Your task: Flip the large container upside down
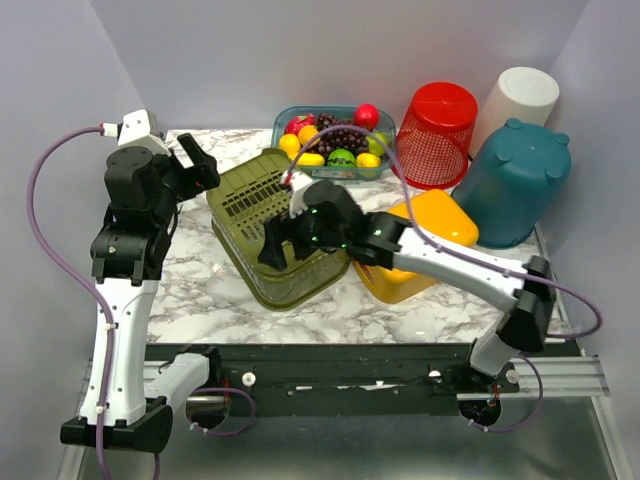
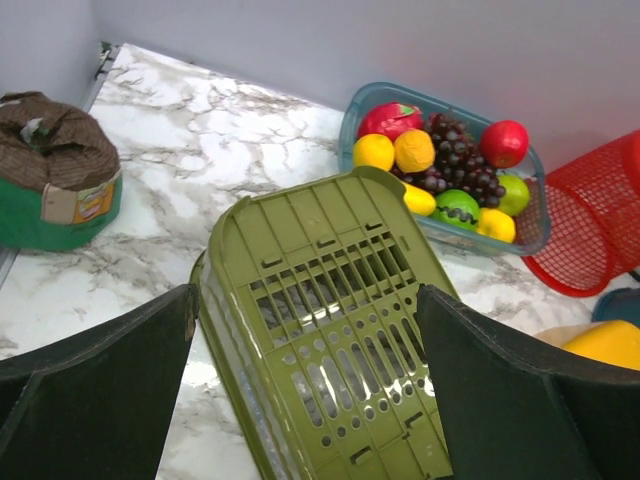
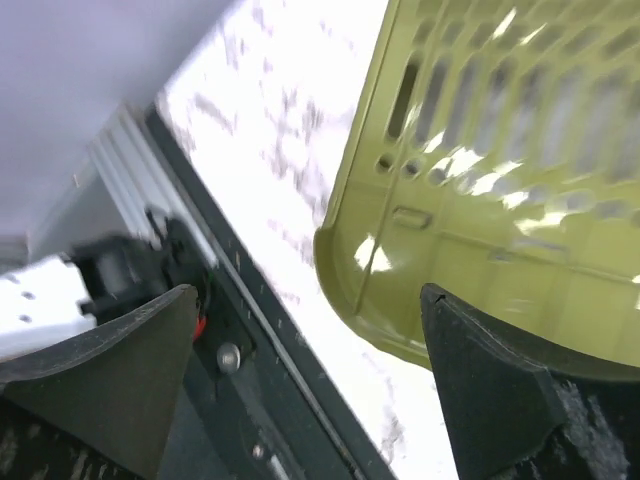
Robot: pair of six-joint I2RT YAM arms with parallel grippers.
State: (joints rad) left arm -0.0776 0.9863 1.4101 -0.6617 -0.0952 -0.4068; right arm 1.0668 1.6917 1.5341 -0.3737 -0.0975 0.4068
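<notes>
Two grippers are in view, and both stand with fingers spread wide and nothing between them. The large container (image 1: 250, 195), an olive slotted basket, lies on the marble table (image 1: 200, 290) with its perforated base turned upward and tilted, so the wanted inversion looks largely achieved. Whether its rim sits flat on the surface cannot be confirmed from these views. The right gripper (image 1: 278, 248) is raised over the container. Its wrist view shows a rounded lower corner of the basket just ahead of the spread fingers but not touching either one, a position that suits letting go or nudging rather than carrying. The left gripper (image 1: 203, 165) hangs raised off the container's left edge, looking down on the slotted base, seemingly kept out of the working arm's way. A fruit tray (image 2: 346, 125) sits just behind the container and a yellow tub (image 1: 440, 225) just to its right, under the right forearm, so any final settling push should be short to avoid crowding either.
</notes>
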